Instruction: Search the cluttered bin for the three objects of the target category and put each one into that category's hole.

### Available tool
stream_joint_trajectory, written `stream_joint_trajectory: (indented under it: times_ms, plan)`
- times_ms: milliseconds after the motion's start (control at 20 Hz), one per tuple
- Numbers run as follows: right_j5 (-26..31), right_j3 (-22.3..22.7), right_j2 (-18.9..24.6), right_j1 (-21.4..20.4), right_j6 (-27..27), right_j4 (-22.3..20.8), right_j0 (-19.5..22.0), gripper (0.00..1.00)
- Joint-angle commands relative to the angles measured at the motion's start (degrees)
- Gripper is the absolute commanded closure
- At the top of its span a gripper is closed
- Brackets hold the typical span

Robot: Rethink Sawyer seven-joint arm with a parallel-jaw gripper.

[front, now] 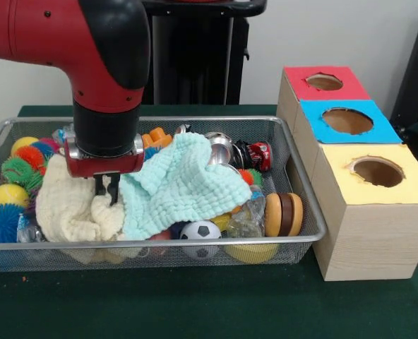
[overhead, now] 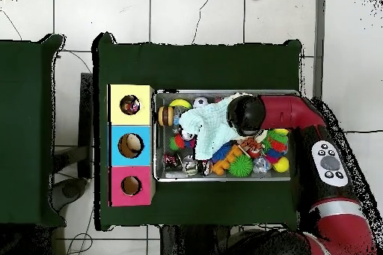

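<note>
Wire mesh bin (front: 294,244) sits on the green table (front: 195,304), packed with clutter: mint cloth (front: 184,183) over the middle, cream cloth (front: 71,208) beside it, soccer ball (front: 200,232) at the near rim, spiky balls (front: 15,169) at one end; gripper (front: 107,192) down between the two cloths, fingers narrow, close together, pinching a fold of the cream cloth; box with red, blue, yellow holed tops (front: 350,120) just beside the bin

No readable text anywhere; only faint white marks on the crushed red can (front: 259,155), perhaps a brand, too blurred to read.
</note>
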State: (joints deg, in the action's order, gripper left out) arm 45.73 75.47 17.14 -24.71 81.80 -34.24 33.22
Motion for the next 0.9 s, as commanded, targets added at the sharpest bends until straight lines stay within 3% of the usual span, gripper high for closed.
stream_joint_trajectory:
  times_ms: [50, 300, 500, 650, 900]
  plan:
    - [-10.51, 10.28, 10.29, -1.23, 0.59, 8.75, 10.41, 1.00]
    - [-9.15, 9.14, 10.53, -2.87, 1.48, 9.79, 8.77, 1.00]
    - [-7.84, 10.54, 10.90, -8.59, 1.62, 10.95, 6.09, 1.00]
    - [-3.22, 10.72, 8.58, -12.82, 4.37, 12.38, 2.45, 1.00]
    - [-1.66, 10.08, 5.49, -13.70, 10.21, 15.00, -2.22, 1.00]
